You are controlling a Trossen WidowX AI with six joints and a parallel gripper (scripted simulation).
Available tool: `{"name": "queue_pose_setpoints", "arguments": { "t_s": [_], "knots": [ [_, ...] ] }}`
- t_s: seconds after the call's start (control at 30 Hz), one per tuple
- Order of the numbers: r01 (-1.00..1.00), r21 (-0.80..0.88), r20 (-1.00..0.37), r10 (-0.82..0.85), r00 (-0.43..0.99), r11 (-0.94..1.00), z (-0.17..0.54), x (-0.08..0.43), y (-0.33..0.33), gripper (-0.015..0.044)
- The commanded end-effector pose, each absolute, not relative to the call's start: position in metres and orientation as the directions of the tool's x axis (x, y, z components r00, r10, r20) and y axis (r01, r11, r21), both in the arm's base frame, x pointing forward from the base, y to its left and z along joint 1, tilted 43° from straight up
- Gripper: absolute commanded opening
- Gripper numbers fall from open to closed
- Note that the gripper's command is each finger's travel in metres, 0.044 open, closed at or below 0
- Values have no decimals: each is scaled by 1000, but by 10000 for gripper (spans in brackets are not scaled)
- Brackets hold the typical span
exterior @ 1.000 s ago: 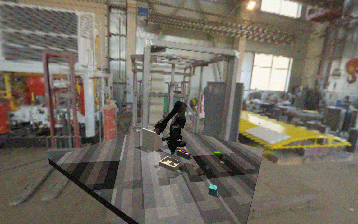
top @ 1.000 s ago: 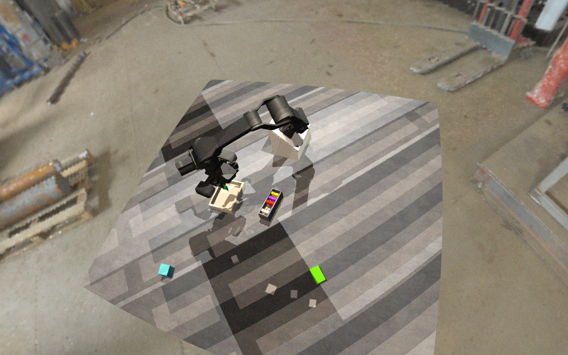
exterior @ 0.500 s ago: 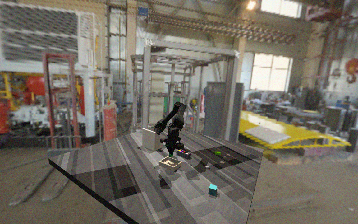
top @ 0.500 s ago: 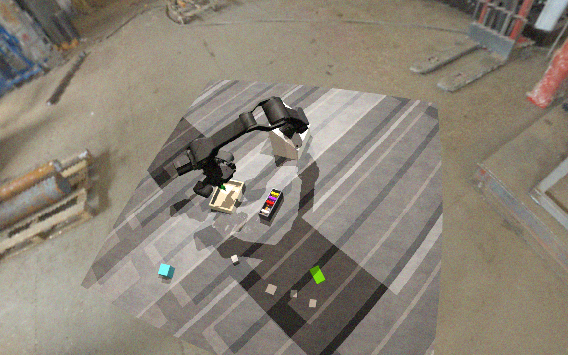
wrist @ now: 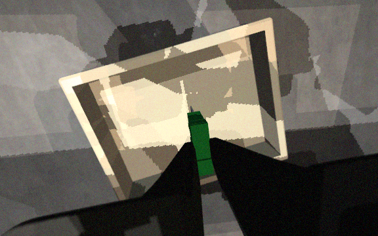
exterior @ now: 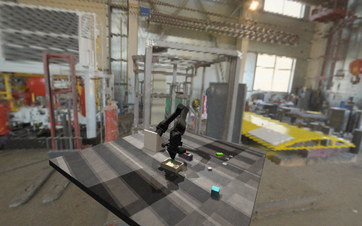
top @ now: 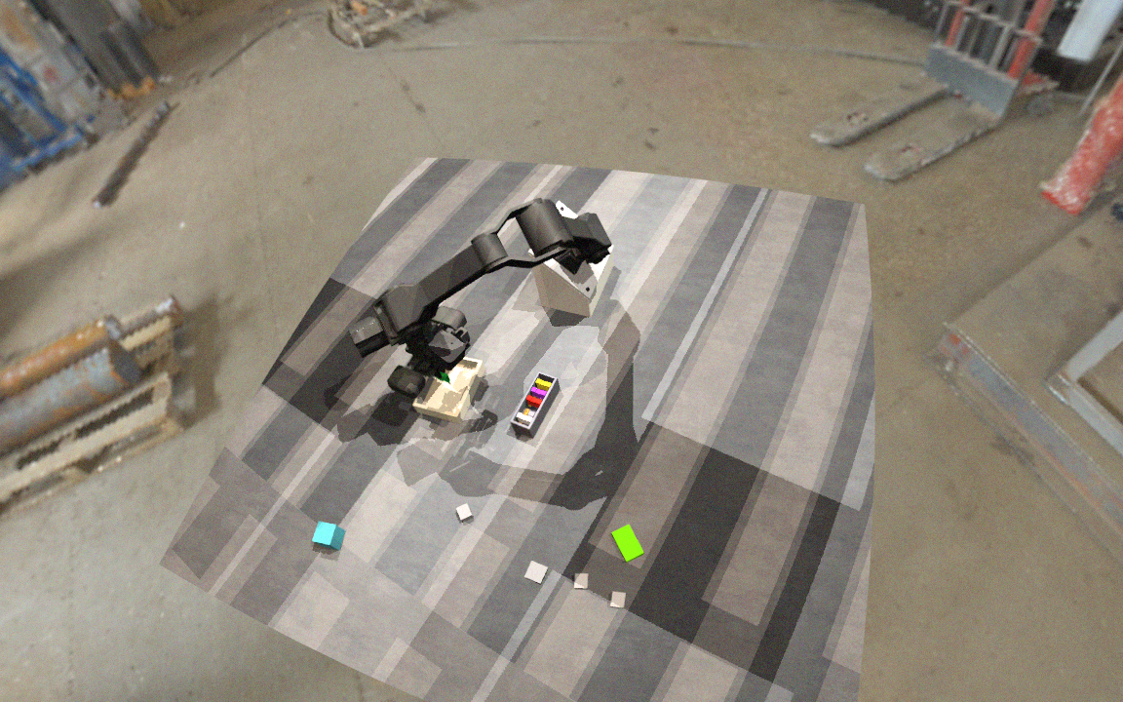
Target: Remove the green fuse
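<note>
My gripper [wrist: 201, 148] is shut on the green fuse [wrist: 200, 139] [exterior: 172, 160] [top: 444, 376], whose end points down. It holds the fuse over the inside of the cream tray [wrist: 274, 85] [top: 434, 412] [exterior: 170, 169]. The wrist view shows tray floor around the fuse's lower end; I cannot tell whether the fuse touches it. The fuse block [top: 524, 428] [exterior: 188, 157] stands beside the tray, apart from the gripper. In the top view it holds a yellow fuse [top: 543, 383], a purple fuse [top: 537, 392], a red fuse [top: 533, 401] and a white fuse [top: 525, 414].
A cyan cube [top: 328, 534] [exterior: 215, 191], a bright green flat block [top: 627, 542] [exterior: 219, 153] and several small white blocks lie on the striped table top, well away from the tray. The arm's pale base [top: 567, 292] [exterior: 151, 141] stands behind the tray and fuse block.
</note>
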State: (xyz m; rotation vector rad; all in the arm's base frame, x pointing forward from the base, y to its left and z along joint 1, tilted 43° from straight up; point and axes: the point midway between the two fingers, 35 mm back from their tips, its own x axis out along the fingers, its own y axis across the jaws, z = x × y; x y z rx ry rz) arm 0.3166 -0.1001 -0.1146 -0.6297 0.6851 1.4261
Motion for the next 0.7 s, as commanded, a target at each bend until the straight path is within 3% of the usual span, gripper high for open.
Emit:
{"name": "queue_pose_setpoints", "arguments": {
  "t_s": [0.0,0.13,0.53,0.67],
  "knots": [
    [-998,25,-743,669,16,52,-119,314,-94,0],
    [-998,25,-743,669,16,52,-119,314,-94,0],
    [-999,19,-747,664,19,50,-118,316,-97,315],
    [-998,25,-745,667,16,52,-92,314,-119,330]
  ]
}}
